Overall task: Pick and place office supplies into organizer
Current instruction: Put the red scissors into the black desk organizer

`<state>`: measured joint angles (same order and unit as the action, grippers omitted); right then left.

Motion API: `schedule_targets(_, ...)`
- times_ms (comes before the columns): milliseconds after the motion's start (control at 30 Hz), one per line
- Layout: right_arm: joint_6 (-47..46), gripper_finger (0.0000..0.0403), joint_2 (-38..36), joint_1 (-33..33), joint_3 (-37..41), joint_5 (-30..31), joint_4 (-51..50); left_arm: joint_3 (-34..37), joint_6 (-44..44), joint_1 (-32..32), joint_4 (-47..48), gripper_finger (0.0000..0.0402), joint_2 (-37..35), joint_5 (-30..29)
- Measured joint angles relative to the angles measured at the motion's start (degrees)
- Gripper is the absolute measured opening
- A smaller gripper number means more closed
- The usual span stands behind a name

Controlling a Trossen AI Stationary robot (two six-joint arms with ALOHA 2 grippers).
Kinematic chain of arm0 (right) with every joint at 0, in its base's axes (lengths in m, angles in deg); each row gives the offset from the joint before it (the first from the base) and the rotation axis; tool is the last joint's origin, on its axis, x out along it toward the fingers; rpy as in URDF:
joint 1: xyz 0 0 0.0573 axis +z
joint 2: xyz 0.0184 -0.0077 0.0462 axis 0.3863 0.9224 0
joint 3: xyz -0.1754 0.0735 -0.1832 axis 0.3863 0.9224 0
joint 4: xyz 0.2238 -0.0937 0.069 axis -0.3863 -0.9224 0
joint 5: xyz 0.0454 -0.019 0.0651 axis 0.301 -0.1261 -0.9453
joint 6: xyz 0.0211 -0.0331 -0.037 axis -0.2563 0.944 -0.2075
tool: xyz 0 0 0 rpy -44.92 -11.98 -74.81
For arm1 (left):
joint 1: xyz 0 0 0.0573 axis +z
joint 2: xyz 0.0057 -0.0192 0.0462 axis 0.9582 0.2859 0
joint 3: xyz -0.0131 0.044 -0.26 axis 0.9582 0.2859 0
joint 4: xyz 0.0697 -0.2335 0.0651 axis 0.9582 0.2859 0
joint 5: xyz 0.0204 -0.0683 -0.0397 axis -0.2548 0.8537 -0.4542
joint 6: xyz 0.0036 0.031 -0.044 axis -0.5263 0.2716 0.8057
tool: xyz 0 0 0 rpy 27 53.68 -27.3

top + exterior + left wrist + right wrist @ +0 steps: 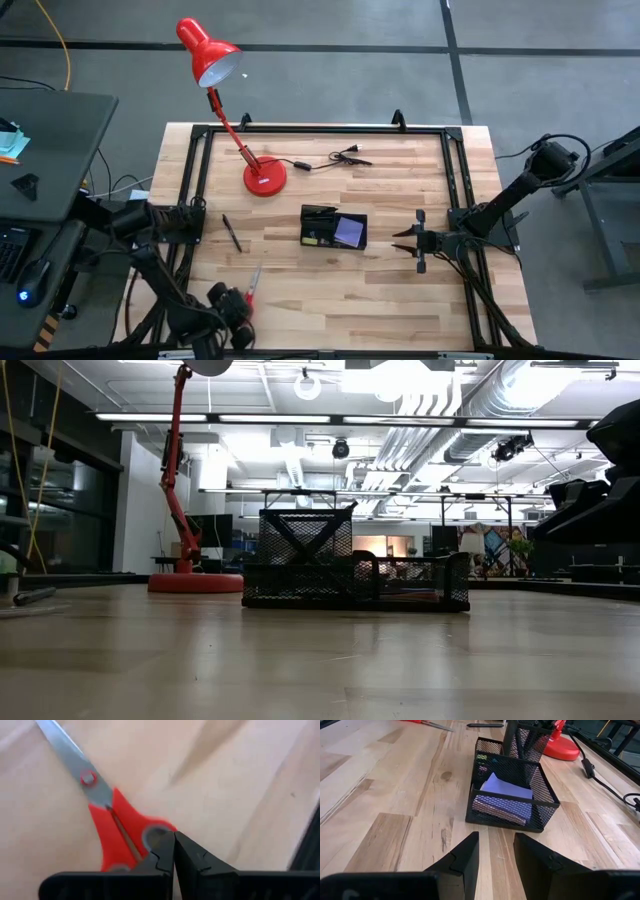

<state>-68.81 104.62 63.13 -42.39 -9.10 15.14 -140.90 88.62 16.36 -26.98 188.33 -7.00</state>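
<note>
Scissors (252, 283) high view: held by the handle in left gripper (238, 304); organizer (334, 228) left of right gripper (403, 241), apart. Left wrist: fingers pressed together over the red handle, gripping its rim. Right wrist: fingers spread, purple pad (506, 797) in organizer ahead.

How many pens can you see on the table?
1. A thin black pen lies on the bare wood, apart from the organizer and to its left in the high view. More may be hidden inside the organizer's tall mesh cup.
</note>
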Motion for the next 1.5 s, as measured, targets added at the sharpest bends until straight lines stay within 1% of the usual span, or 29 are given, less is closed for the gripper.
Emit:
schedule_targets(300,0.0,0.0114,0.0,0.0,0.0,0.0,-0.1,0.0,-8.6,6.5,0.6,0.0,0.0,-1.8)
schedule_targets(433,0.0,0.0114,0.0,0.0,0.0,0.0,-0.1,0.0,-8.8,8.1,0.9,0.0,0.0,4.0)
schedule_targets(567,0.0,0.0114,0.0,0.0,0.0,0.0,-0.1,-0.1,-8.0,7.2,1.2,0.0,0.0,5.4)
schedule_targets(633,0.0,0.0114,0.0,0.0,0.0,0.0,-0.1,-0.9,-9.1,6.0,1.3,0.0,0.0,5.8)
schedule_targets(700,0.0,0.0114,0.0,0.0,0.0,0.0,-0.1,-2.0,-10.7,5.0,2.9,0.0,0.0,3.7)
schedule_targets(767,0.0,0.0114,0.0,0.0,0.0,0.0,-0.1,-3.3,-9.5,4.1,6.3,0.0,0.0,1.0)
schedule_targets(833,0.0,0.0114,0.0,0.0,0.0,0.0,-0.1,-4.8,-8.8,3.1,7.4,0.0,0.0,-0.2)
schedule_targets(1000,0.0,0.0114,0.0,0.0,0.0,0.0,-0.1,-4.6,-7.7,0.7,4.4,0.0,0.0,1.0)
schedule_targets(1100,0.0,0.0114,0.0,0.0,0.0,0.0,-0.1,-3.7,-5.4,-0.2,4.5,0.0,0.0,2.3)
schedule_targets(1200,0.0,0.0114,0.0,0.0,0.0,0.0,-0.1,-3.0,-3.6,-0.8,4.2,0.0,0.0,1.6)
schedule_targets(1400,0.0,0.0114,0.0,0.0,0.0,0.0,-0.1,-1.6,-3.2,-0.8,2.5,0.0,1.7,2.0)
schedule_targets(1500,0.0,0.0114,0.0,0.0,0.0,0.0,-0.2,-1.7,-3.1,-0.8,1.8,0.0,2.8,0.0)
